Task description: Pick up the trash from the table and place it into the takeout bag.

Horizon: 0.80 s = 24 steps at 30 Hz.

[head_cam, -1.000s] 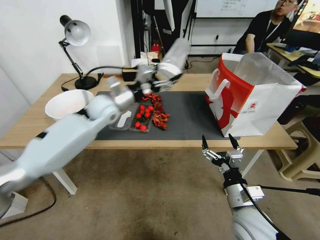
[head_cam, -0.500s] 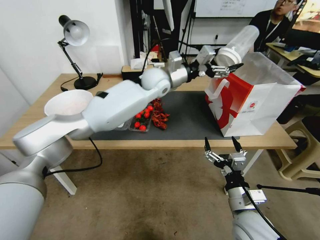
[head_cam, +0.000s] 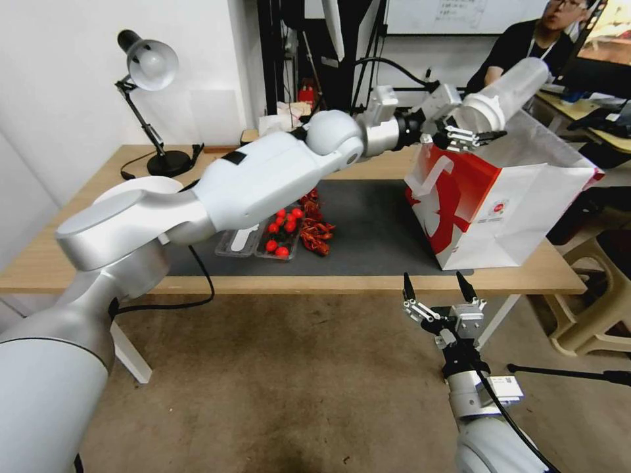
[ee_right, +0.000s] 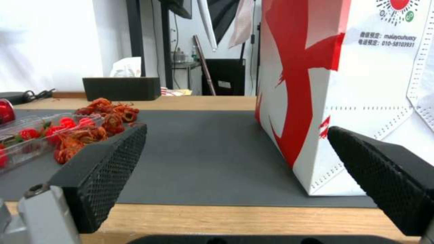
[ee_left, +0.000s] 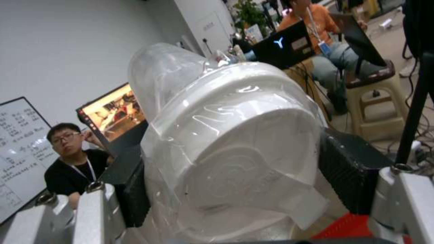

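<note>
Clear cup with white lid (head_cam: 503, 100) clamped in left gripper (head_cam: 468, 135) above takeout bag (head_cam: 499, 190), unreleased; right gripper (head_cam: 437, 288) idle, fingers apart, below the table's front edge.

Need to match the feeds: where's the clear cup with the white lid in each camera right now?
Head view: clear cup tilted in the left gripper, above the takeout bag's open top.
Left wrist view: cup close up between the black pads.
Right wrist view: not in it.
Shared landmark: the bag, also in the right wrist view.
</note>
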### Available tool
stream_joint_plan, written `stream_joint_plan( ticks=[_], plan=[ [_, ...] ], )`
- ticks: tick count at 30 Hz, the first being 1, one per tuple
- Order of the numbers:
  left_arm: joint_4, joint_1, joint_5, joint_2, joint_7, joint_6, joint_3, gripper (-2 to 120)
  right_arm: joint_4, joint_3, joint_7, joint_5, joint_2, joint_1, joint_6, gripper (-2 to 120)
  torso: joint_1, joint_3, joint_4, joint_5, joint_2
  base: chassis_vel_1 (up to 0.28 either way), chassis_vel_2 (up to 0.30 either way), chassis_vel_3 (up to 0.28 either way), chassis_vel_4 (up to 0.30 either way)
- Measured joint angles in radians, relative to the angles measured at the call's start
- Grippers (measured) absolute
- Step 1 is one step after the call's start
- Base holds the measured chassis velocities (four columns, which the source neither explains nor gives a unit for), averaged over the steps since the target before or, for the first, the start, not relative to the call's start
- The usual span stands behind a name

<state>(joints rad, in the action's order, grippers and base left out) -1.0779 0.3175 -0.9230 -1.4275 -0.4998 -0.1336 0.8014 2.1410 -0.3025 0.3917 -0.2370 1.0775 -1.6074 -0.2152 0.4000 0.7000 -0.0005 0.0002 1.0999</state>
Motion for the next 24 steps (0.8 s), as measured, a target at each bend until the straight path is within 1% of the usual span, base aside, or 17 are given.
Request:
stream_joint_plan(
  ticks=[2, 4, 5, 7, 9, 10, 13, 14, 15, 16, 22, 24],
  plan=[
    [0.012, 0.009, 0.014, -0.009, -0.008, 0.005, 0.017, 74, 0.000, 0.000, -0.001, 0.000, 0.000, -0.001, -0.001, 100, 0.000, 0.000, 0.0007, -0.0002, 0.000, 0.000, 0.000, 0.000, 0.000],
    [0.011, 0.009, 0.017, -0.008, -0.008, 0.006, 0.021, 74, 0.000, 0.000, -0.001, 0.000, 0.000, -0.003, -0.002, 100, 0.000, 0.000, 0.0005, -0.0003, 0.000, 0.000, 0.000, 0.000, 0.000],
    [0.005, 0.009, 0.020, -0.003, -0.007, 0.009, 0.022, 74, 0.001, 0.000, -0.001, 0.000, 0.000, -0.004, -0.003, 100, 0.000, 0.000, 0.0001, -0.0001, 0.000, 0.000, 0.000, 0.000, 0.000],
    [-0.011, 0.004, 0.024, 0.017, 0.001, 0.015, 0.027, 74, 0.003, 0.000, -0.001, 0.001, 0.000, -0.006, -0.003, 100, 0.000, 0.000, 0.0003, -0.0002, 0.000, 0.000, 0.000, 0.000, 0.000],
    [-0.014, 0.003, 0.024, 0.021, 0.004, 0.017, 0.027, 74, 0.003, 0.000, -0.001, 0.001, 0.000, -0.006, -0.003, 100, 0.000, 0.000, 0.0006, -0.0003, 0.000, 0.000, 0.000, 0.000, 0.000],
    [-0.018, 0.001, 0.024, 0.028, 0.008, 0.019, 0.025, 79, 0.005, 0.000, -0.001, 0.001, 0.000, -0.006, -0.003, 100, 0.000, 0.000, 0.0008, -0.0003, 0.000, 0.000, 0.000, 0.000, 0.000],
    [-0.025, 0.001, 0.023, 0.034, 0.014, 0.024, 0.018, 91, 0.005, 0.001, -0.002, 0.003, 0.001, -0.006, -0.003, 100, 0.000, 0.000, 0.0006, -0.0003, 0.000, 0.000, 0.000, 0.000, 0.000],
    [-0.025, 0.001, 0.023, 0.034, 0.014, 0.024, 0.018, 91, 0.005, 0.001, -0.002, 0.003, 0.001, -0.006, -0.003, 100, 0.000, 0.000, 0.0006, -0.0003, 0.000, 0.000, 0.000, 0.000, 0.000],
    [-0.027, 0.001, 0.023, 0.036, 0.015, 0.024, 0.017, 97, 0.005, 0.002, -0.002, 0.005, 0.003, -0.006, -0.003, 100, 0.000, 0.000, 0.0003, -0.0002, 0.000, 0.000, 0.000, 0.000, 0.000],
    [-0.030, 0.001, 0.022, 0.037, 0.017, 0.025, 0.016, 99, 0.005, 0.002, -0.002, 0.006, 0.005, -0.006, -0.003, 100, 0.000, 0.000, 0.0003, -0.0003, 0.000, 0.000, 0.000, 0.000, 0.000],
    [-0.038, -0.005, 0.019, 0.042, 0.029, 0.026, 0.003, 100, 0.005, 0.003, -0.003, 0.010, 0.007, -0.012, -0.004, 100, 0.000, 0.000, 0.0005, -0.0003, 0.000, 0.000, 0.000, 0.000, 0.000],
    [-0.039, -0.016, 0.019, 0.042, 0.037, 0.026, -0.023, 100, 0.010, 0.002, -0.003, 0.012, 0.007, -0.019, -0.007, 100, 0.000, 0.000, 0.0004, -0.0001, 0.000, 0.000, 0.000, 0.000, 0.000]
  ],
)
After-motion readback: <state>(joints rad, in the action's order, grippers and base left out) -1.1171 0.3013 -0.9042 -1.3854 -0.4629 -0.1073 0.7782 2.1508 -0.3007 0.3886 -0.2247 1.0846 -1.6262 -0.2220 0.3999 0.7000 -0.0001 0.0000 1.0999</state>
